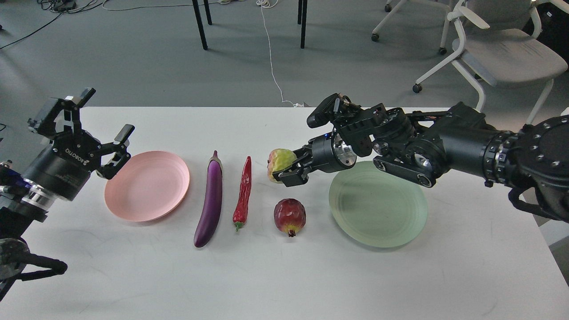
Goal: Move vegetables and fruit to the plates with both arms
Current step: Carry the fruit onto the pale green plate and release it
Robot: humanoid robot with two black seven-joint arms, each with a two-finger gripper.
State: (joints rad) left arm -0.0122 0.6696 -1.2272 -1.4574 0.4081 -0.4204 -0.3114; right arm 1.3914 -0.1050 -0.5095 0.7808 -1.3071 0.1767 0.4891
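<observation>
The white table (284, 275) is running out of the view at its near edge and both near corners. Nearest on it, the eggplant (210, 202) is lying lengthwise with its cap pointing away, the chili (242, 194) is lying just beside it on the right with its green stem toward the viewer, and the red fruit (289, 216) is sitting with its crown tip facing the near edge. The green plate (378, 213) is lying right of the red fruit, its far rim being covered by the right arm. The pink plate (147, 185) is lying left of the eggplant. The left gripper (95, 133) is hovering at the pink plate's left rim with its fingers spread wide and nothing between them; white lettering on its wrist is reading "ROBOTIQ", seen upside down, and the arm behind it is being cut off by the left edge. The right gripper (284, 168) is clasping the yellow-green fruit (280, 162), its fingers partly hiding the fruit's lower right side; whether the fruit is touching the table is hard to tell. Beyond the table, a grey chair (498, 53) and dark table legs (202, 24) are standing on the floor, cropped by the top edge.
</observation>
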